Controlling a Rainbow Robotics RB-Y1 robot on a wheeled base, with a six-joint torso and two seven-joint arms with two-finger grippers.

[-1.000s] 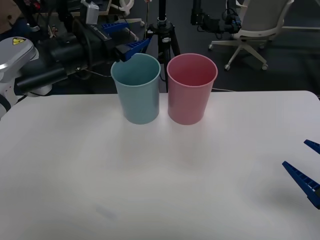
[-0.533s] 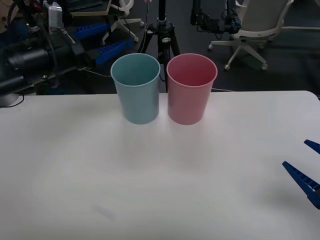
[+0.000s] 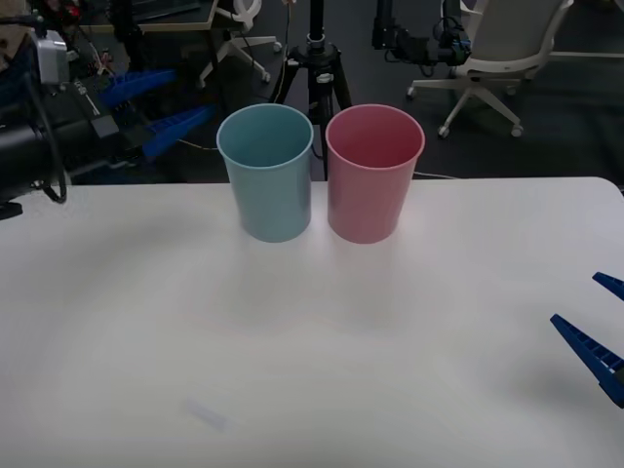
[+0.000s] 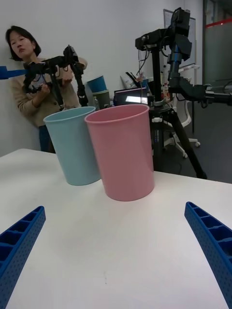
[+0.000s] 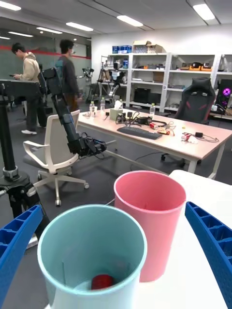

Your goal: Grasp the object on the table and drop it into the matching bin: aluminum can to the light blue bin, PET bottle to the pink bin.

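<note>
Since a second ago the left gripper (image 3: 156, 109) has pulled back from right over the light blue bin (image 3: 265, 175) and now sits off to the far left, beyond the table (image 3: 312, 341) edge, fingers spread and holding nothing. Its wrist cam looks down into the light blue bin, and the aluminum can (image 5: 102, 281) is sitting at the bottom in there, so the drop looks done to me. I can't really call which way the can's long axis runs, just a red patch down there. Pink bin (image 3: 375, 171) stands just right of the blue one, nearly touching. Right gripper (image 3: 593, 327) is parked low at the near right, fingers apart, empty, well away from both bins.
</note>
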